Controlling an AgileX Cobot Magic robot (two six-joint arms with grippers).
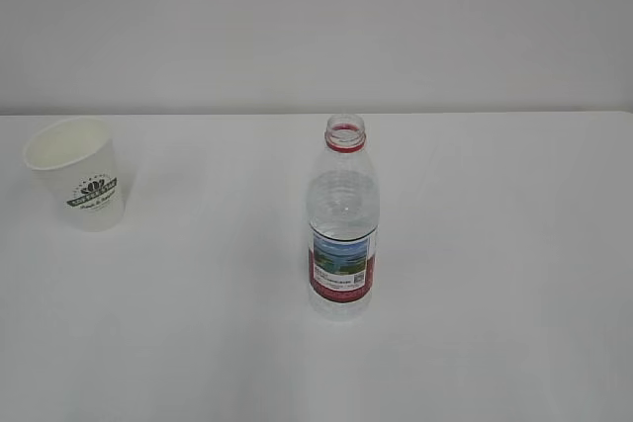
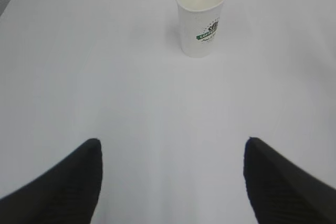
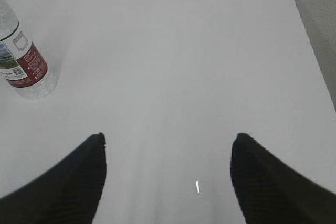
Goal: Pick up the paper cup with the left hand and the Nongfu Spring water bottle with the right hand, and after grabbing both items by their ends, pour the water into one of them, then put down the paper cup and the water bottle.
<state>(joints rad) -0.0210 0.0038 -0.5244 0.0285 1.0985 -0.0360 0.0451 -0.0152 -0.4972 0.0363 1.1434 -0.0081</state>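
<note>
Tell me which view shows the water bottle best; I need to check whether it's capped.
The exterior view: the Nongfu Spring water bottle stands upright in full, its neck open with no cap. The right wrist view catches only its lower label and base at the left edge. The left wrist view doesn't show it.

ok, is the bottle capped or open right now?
Open. The Nongfu Spring water bottle stands upright on the table with no cap; only the bare mouth above its red neck ring shows.
</note>
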